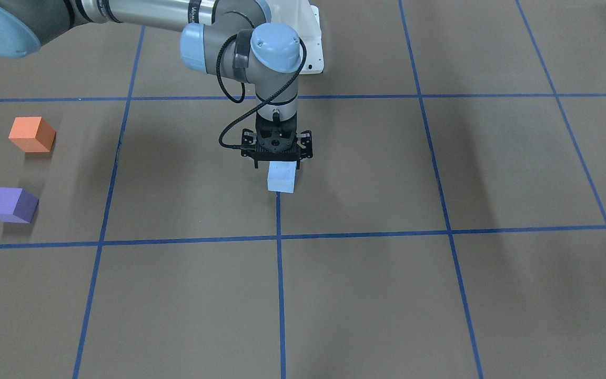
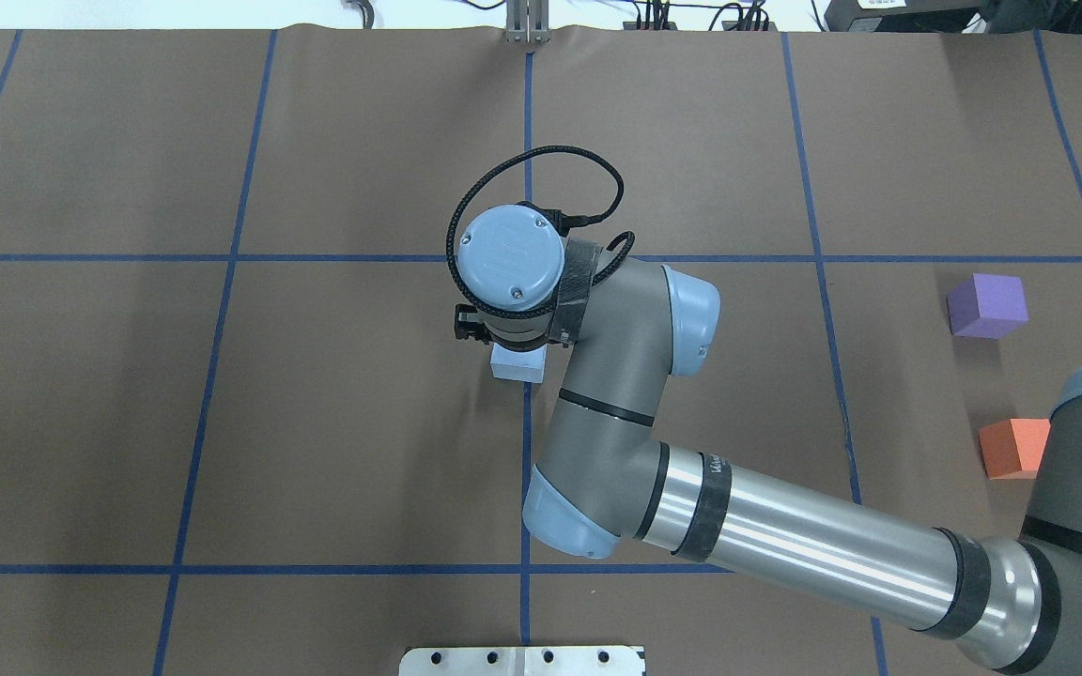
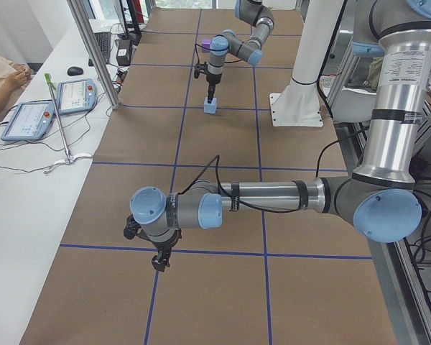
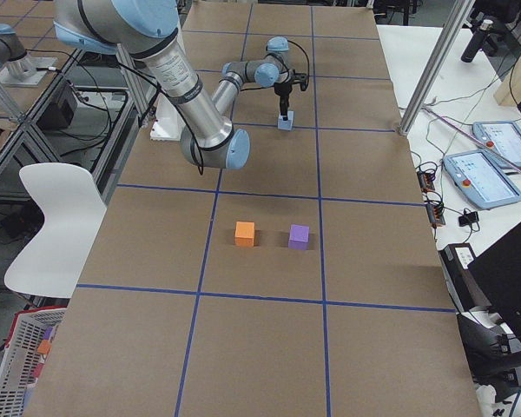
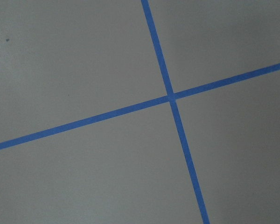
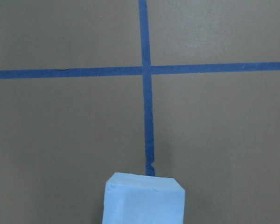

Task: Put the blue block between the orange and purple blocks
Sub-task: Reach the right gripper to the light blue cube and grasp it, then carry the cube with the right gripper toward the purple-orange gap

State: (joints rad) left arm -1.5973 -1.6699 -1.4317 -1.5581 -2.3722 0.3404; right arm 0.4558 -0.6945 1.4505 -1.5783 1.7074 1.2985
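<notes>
Front view, far left: orange block (image 1: 32, 134) at mid-height, purple block (image 1: 12, 205) just below it in the frame. There is a bare strip of table (image 1: 387, 295) between the two, and neither is touched.

Upper left: right arm (image 1: 140, 10) comes in along the top edge, its forearm nearly level. It bends at the wrist joints near top centre and drops straight down.

Centre: right gripper (image 1: 277, 167) points vertically down over the blue block (image 1: 282, 179). Its jaws are spread, one finger on each side of the block's top, with a sliver of gap showing on the frame-left side. The blue block sits at frame centre on a line of blue tape (image 1: 280, 295), well apart from the other two blocks. As far as the views show, it rests on the table. The right wrist view has it at bottom centre, covering the near end of the tape line, with a tape crossing beyond it.

Exterior left view: left arm (image 3: 273, 195) fills the right and centre of the frame. Its upper arm stands upright at right, the elbow is low, and the forearm lies level toward frame left. The wrist is turned down, so the left gripper (image 3: 159, 262) hangs well above the table by a tape line at lower left. Its jaws are spread. The left wrist view shows only a tape crossing.
</notes>
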